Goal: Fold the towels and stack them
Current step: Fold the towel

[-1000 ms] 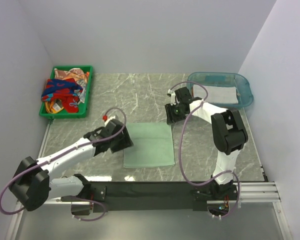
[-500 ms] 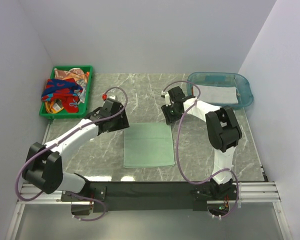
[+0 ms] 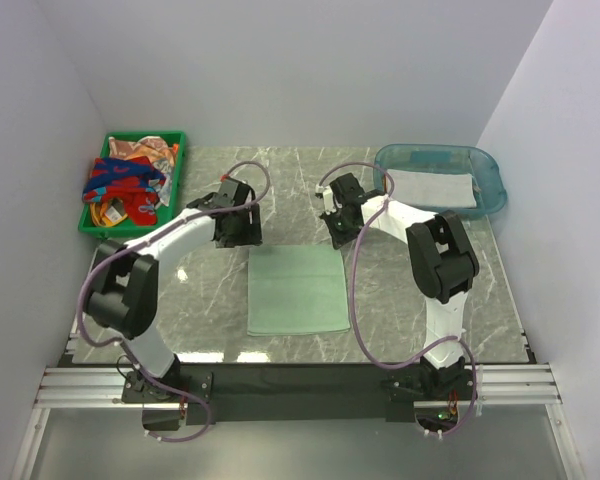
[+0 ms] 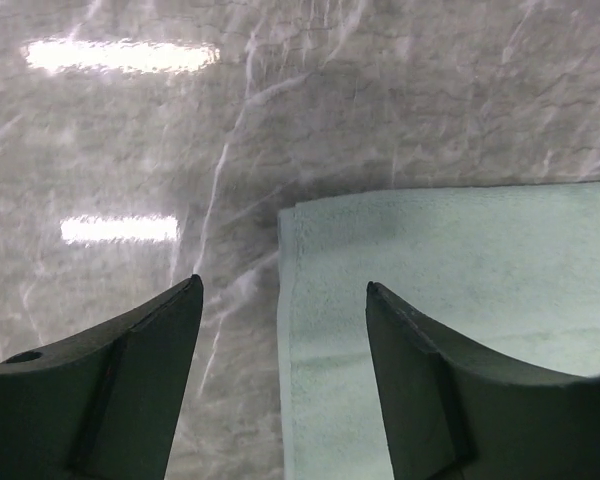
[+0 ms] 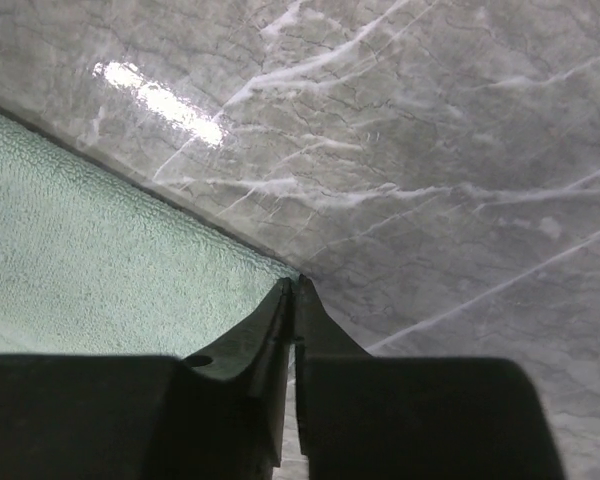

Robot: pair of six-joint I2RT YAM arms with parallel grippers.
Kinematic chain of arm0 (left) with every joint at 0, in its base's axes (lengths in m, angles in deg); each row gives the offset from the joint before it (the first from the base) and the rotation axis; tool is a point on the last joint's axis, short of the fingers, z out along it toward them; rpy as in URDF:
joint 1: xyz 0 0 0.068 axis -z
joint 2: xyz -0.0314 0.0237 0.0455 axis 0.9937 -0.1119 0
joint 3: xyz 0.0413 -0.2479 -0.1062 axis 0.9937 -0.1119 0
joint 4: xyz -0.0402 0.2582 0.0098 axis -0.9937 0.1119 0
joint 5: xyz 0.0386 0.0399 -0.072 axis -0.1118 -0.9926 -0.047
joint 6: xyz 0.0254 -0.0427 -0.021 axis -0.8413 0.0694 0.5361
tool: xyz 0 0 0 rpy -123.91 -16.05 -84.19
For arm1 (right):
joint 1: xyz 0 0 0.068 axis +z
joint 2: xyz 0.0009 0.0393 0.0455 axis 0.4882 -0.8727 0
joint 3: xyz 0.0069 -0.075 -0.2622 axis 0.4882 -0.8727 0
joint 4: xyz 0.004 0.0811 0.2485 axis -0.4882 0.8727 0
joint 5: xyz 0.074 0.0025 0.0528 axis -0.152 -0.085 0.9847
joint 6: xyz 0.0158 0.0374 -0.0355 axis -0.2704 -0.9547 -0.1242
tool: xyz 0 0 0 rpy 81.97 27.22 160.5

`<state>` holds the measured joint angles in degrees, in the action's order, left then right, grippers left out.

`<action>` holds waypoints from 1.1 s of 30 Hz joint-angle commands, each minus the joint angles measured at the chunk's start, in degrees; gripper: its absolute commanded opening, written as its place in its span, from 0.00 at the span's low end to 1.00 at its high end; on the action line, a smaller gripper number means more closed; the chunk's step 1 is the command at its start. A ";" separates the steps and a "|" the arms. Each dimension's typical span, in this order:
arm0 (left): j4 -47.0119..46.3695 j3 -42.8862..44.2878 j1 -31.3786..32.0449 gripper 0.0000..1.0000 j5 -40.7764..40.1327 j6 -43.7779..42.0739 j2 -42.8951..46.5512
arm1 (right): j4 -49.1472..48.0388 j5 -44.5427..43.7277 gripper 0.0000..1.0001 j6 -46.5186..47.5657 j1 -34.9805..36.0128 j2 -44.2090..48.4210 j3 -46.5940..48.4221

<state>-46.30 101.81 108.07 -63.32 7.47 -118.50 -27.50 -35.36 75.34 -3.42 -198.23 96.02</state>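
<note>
The sage green towel (image 3: 297,291) lies flat on the marble worktop (image 3: 398,276) in front of us. Our left tool (image 4: 280,290) hangs spread over its far left corner. Our right tool (image 5: 293,285) is pressed together right at the far right corner, and we cannot tell whether any cloth is caught in it.

A flat towel (image 3: 298,291) lay mid-table (image 3: 210,300); tray (image 3: 130,231) of towels (image 3: 125,182) far-left corner, tub (image 3: 492,195) far-right.
</note>
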 commanded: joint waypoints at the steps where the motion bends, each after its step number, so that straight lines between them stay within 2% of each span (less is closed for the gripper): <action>1: 0.50 3.39 -0.41 0.74 2.00 -5.78 -2.86 | 4.60 0.59 0.00 0.26 1.00 -4.29 -1.57; 6: 0.06 6.55 -0.85 0.76 1.91 -10.70 -8.66 | 4.60 0.41 0.00 0.52 1.27 -4.38 -1.39; 14: -0.21 9.63 -1.46 0.64 4.19 -13.43 -15.16 | 4.43 0.24 0.00 0.61 1.44 -4.20 -1.48; 26: -0.73 7.26 -0.32 0.49 4.03 -12.11 -15.25 | 4.34 -0.47 0.00 0.17 1.53 -4.29 -1.48; 33: 1.28 7.17 2.05 0.47 2.36 -11.59 -18.50 | 4.25 -0.82 0.00 0.00 1.62 -4.20 -1.66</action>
<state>-46.65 109.62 108.31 -60.92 -4.61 -134.26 -27.41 -35.95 75.42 -3.14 -198.25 96.06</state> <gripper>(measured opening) 0.475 0.010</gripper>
